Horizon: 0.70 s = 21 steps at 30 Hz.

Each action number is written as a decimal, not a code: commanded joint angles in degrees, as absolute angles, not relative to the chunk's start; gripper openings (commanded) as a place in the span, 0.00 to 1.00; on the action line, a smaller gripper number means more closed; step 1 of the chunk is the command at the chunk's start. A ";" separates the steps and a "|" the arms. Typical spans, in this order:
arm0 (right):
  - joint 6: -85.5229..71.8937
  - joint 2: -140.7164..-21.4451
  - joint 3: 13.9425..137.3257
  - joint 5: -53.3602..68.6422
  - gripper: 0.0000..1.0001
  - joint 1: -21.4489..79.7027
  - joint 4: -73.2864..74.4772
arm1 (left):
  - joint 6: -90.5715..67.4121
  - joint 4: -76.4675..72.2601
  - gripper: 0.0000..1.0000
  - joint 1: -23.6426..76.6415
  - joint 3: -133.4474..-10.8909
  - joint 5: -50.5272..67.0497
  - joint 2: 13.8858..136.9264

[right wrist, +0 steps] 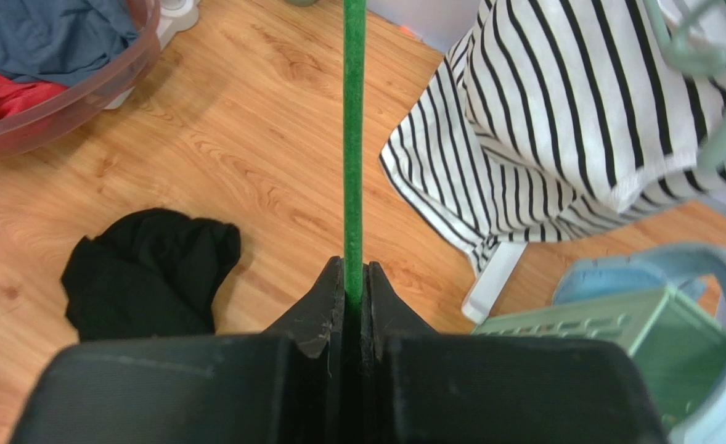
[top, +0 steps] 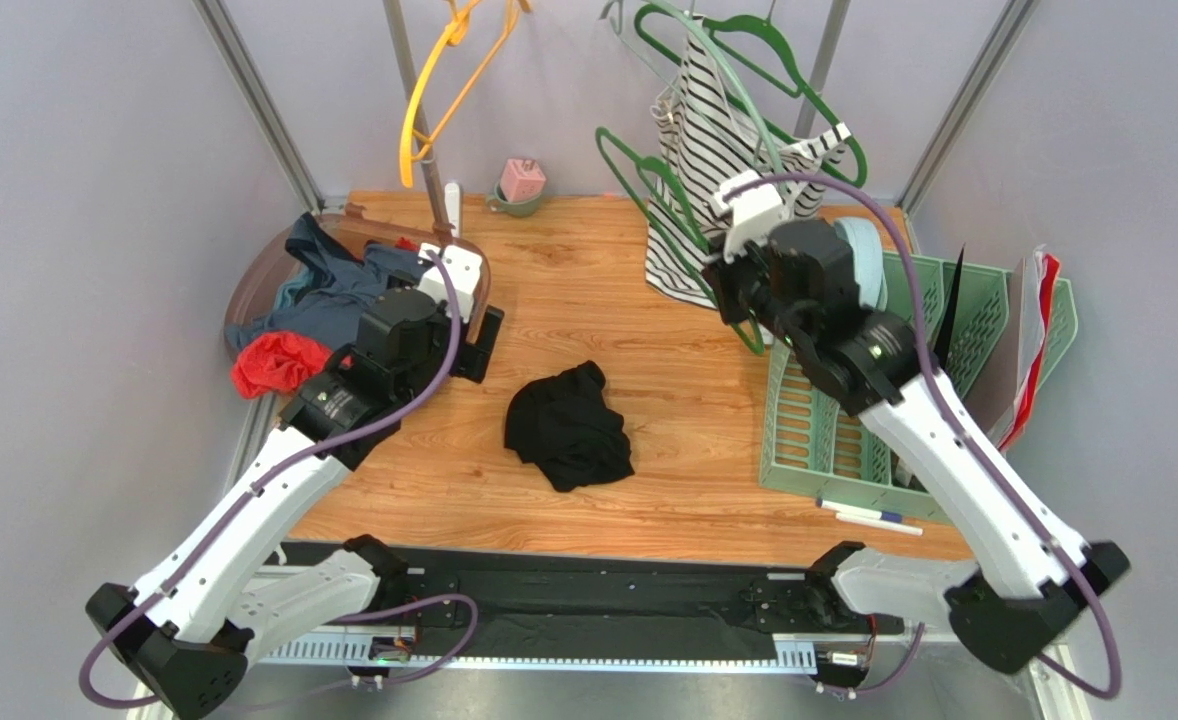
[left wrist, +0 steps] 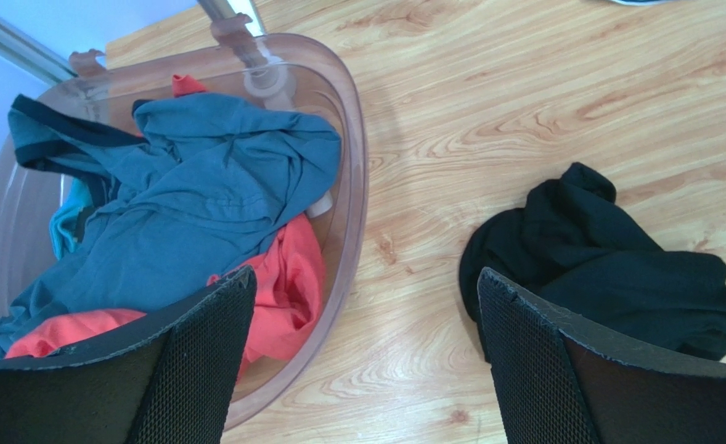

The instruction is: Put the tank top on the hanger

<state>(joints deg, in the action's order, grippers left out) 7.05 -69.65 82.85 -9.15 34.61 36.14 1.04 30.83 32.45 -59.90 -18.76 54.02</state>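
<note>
Right gripper (right wrist: 352, 282) first: its jaws are clamped shut on a thin bar of the hanger (right wrist: 353, 139), and the dark green rod runs straight up out of the pinch in the right wrist view. Beside it hangs the black-and-white striped top (right wrist: 570, 102), off to the right of the bar. Over to the left gripper (left wrist: 362, 287): its jaws are spread wide and grip nothing, poised above the wooden table (top: 580, 300) at the edge of the translucent tub (left wrist: 353, 185), which holds a blue-grey garment (left wrist: 209, 194) and a red cloth (left wrist: 283, 287). And the tank top (top: 567, 428)? It lies crumpled in a black heap on the bare wood, mid-table, between the two arms and apart from both grippers, near the tub but not touching it.
</note>
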 commanded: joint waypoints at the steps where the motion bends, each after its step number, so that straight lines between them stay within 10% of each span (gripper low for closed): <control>1: 0.45 -59.27 75.01 -12.39 0.00 37.17 35.15 | 2.98 29.18 0.93 38.75 -58.98 -23.29 56.07; 21: -13.27 -36.84 50.36 -12.66 0.00 39.29 36.91 | -9.23 23.73 0.93 44.56 -77.94 -12.65 95.52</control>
<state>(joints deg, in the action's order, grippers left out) -11.60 -41.19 50.46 -11.11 38.98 40.14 -8.88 26.30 44.38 -71.42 -12.47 89.60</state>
